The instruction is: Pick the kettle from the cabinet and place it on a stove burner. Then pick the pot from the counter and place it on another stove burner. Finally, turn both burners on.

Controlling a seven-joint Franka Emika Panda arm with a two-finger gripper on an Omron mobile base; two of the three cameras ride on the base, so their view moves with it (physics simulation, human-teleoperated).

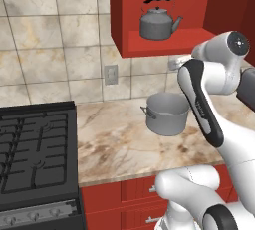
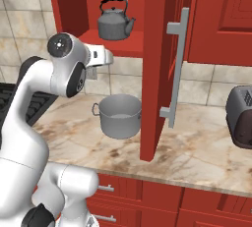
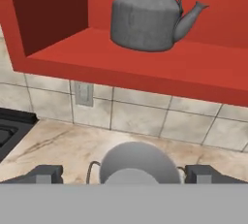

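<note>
The grey kettle (image 1: 158,23) (image 2: 115,23) (image 3: 145,17) stands upright on the shelf of the red cabinet (image 1: 164,42) (image 3: 160,65), spout to the right. Below it, the wide grey pot (image 1: 168,114) (image 2: 119,116) (image 3: 138,162) sits on the marble counter (image 1: 114,144) (image 2: 197,147). My gripper (image 3: 125,175) hangs above the pot and below the cabinet shelf, short of the kettle. Its fingertips (image 3: 46,173) stand wide apart, open, with nothing held between them. The black burners (image 1: 32,152) lie at the left, with the knob panel (image 1: 35,216) in front.
The cabinet door (image 2: 157,73) stands open toward me, its silver handle (image 2: 175,69) just right of the pot. A dark slotted appliance (image 2: 241,118) sits on the counter at far right. A wall outlet (image 1: 110,73) is on the tiled backsplash. Red drawers run below the counter.
</note>
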